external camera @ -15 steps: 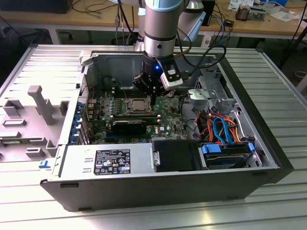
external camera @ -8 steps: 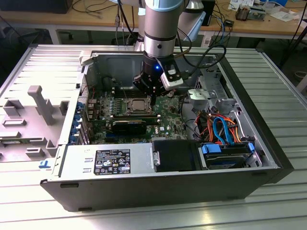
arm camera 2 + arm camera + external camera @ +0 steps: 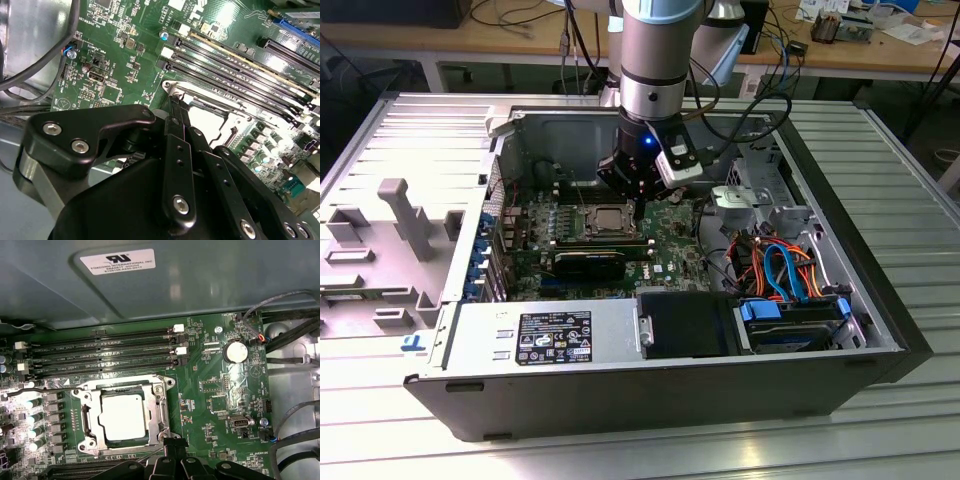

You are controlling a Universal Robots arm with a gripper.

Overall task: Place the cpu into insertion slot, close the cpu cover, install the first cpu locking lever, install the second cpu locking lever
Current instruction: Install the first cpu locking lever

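Since the small flat square cpu (image 3: 125, 417) with its dull silver-grey top already lies level in the square silver-rimmed insertion slot (image 3: 88, 445), just ahead of the black pincer (image 3: 172, 444), you can take the first step as done. The thin silver cpu cover (image 3: 156, 407), a frame plate with a square window, lies flat around the chip, so I judge the second step done too. What is left is the levers. One thin wire lever (image 3: 45, 388) stands raised at the socket's far corner, sticking out away from the socket, so it is not yet latched. A second thin wire (image 3: 147, 455) slants along the near edge, right beside the fingertips, and looks not yet seated. In both wrist views the pincer's fingers are pressed together, with the tip at the socket's near rim. Whether the wire is nipped between them I cannot tell. Beyond the socket from the pincer run four long narrow black memory slots (image 3: 105, 357), and off to one side sits a round silver coin battery (image 3: 232, 351). As for writing, you have a white printed sticker (image 3: 118, 261) on the grey metal case wall beyond the memory slots, fine white lettering across the green motherboard (image 3: 210, 410), and, in the exterior view, a black-and-white label (image 3: 554, 337) on the silver power-supply box, well away from the pincer.
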